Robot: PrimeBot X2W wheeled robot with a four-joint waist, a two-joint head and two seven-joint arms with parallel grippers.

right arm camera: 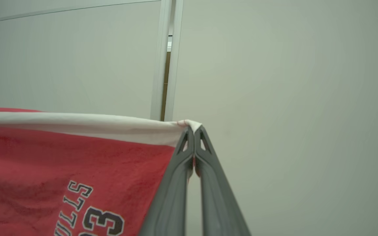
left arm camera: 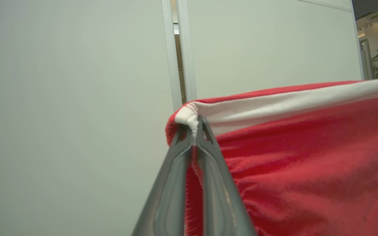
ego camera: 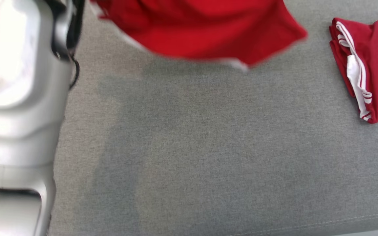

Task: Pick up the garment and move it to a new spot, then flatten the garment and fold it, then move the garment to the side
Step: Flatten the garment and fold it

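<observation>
Bright, even light; the red cloth garment (ego camera: 202, 29) is motion-blurred, its soft shadow on the grey fabric surface (ego camera: 208, 147).

The red fabric jersey with a white hem band (right arm camera: 44, 154) bore outlined block lettering, seen turned round and cut off, ending in "LLS". Beside it stood a "3" next to a cut-off digit.
</observation>
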